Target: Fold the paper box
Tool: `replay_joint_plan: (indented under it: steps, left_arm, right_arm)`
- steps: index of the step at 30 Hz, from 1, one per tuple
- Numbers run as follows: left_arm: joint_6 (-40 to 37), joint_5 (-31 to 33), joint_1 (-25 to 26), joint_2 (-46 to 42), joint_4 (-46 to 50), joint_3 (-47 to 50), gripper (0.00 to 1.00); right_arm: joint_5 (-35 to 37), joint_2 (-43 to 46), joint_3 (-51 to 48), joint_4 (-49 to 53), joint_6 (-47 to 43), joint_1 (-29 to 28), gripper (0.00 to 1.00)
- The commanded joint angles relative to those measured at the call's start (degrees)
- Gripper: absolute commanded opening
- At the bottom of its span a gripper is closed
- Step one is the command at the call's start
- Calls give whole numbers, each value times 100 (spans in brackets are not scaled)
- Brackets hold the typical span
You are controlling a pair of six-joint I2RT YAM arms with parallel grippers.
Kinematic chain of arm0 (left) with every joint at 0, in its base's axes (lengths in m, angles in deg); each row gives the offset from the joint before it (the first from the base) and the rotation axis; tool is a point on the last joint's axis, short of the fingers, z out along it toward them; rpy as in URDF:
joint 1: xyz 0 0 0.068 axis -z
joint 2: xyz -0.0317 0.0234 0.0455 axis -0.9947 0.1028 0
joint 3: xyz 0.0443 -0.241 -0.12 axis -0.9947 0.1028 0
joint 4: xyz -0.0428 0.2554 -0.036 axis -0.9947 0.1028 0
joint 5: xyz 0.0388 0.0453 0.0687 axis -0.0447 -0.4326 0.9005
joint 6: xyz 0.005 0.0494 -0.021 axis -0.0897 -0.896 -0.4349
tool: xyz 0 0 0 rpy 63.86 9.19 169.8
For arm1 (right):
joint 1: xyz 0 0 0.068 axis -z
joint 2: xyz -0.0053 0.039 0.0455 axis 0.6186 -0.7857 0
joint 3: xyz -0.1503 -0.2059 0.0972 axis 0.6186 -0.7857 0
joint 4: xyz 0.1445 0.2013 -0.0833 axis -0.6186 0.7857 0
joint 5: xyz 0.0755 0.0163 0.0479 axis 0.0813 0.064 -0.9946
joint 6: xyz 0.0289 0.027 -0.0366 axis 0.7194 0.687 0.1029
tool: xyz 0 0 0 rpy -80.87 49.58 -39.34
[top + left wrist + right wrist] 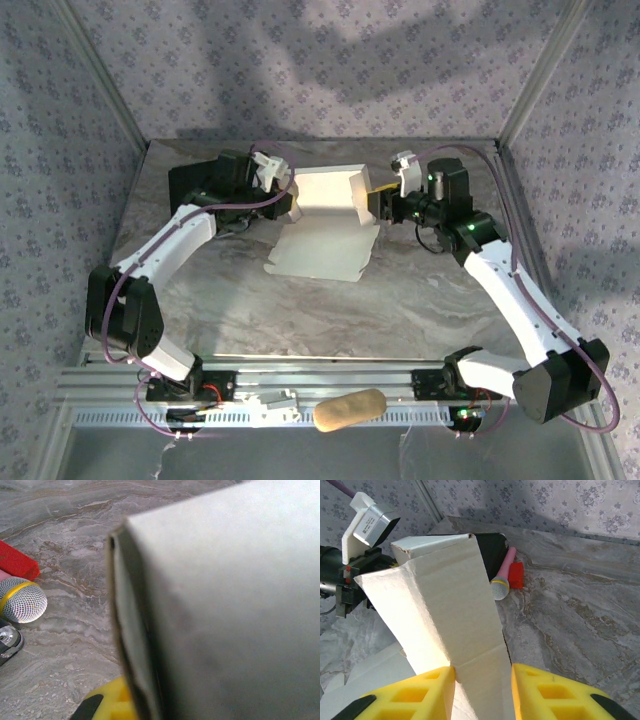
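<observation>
While both arms flank the paper box (325,215) | left claw (291,203) pinches it | right claw (483,682) spread

The paper box (225,605) is blurred close-up, cut off right and below.

Robot-lab test cell: L arm (165,250) + R arm (510,290) on alu rail (330,378), marble-look tabletop (300,320), patterned wall panels (320,80).

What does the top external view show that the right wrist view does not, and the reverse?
Top view: a tan oblong loaf-like object on the near metal frame. Right wrist view: a pink-handled microphone with silver mesh head, beside a red block. Shared: the half-folded white cardboard box on the grey marbled table.
</observation>
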Motion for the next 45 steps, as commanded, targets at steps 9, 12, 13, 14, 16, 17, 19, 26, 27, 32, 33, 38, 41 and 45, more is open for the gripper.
replay_joint_plan:
  steps: [9,12,13,14,16,17,19,26,27,32,33,38,41,45]
  left_arm:
    - [-115,-114,125,-229,51,-25,0]
    - [-103,-104,134,-189,64,-41,0]
    - [-98,-93,134,-178,70,-37,0]
    - [-90,-90,141,-173,79,-43,0]
    - [-96,-83,140,-188,45,-22,0]
    - [-91,-84,151,-202,42,-17,0]
    - [-97,-84,160,-210,44,-16,0]
    - [-105,10,211,-248,83,-46,0]
    - [-119,28,221,-255,103,-57,0]
    - [-142,123,282,-227,131,-61,0]
    - [-129,148,304,-213,131,-70,0]
    - [-100,372,448,-149,132,-96,0]
    - [-66,608,531,-118,182,-131,0]
    - [4,848,623,-122,218,-145,0]
  right_arm:
    - [-526,-246,555,403,-283,-193,38]
    - [-674,-287,603,459,-290,-159,37]
    - [-724,-317,625,494,-293,-141,36]
    - [-724,-348,662,542,-300,-116,36]
    - [-733,-427,702,607,-302,-51,35]
    - [-716,-451,698,608,-302,-35,35]
    - [-556,-517,766,703,-366,-64,36]
    - [1100,-734,925,897,-482,-453,39]
    - [1389,-765,929,895,-479,-528,39]
    - [2507,-863,947,774,-423,-952,29]
    - [2712,-900,952,740,-417,-1038,26]
    - [3913,-1141,1034,697,-342,-1507,11]
    - [4710,-1299,1070,698,-277,-1804,0]
    - [5350,-1398,1044,653,-219,-2021,0]
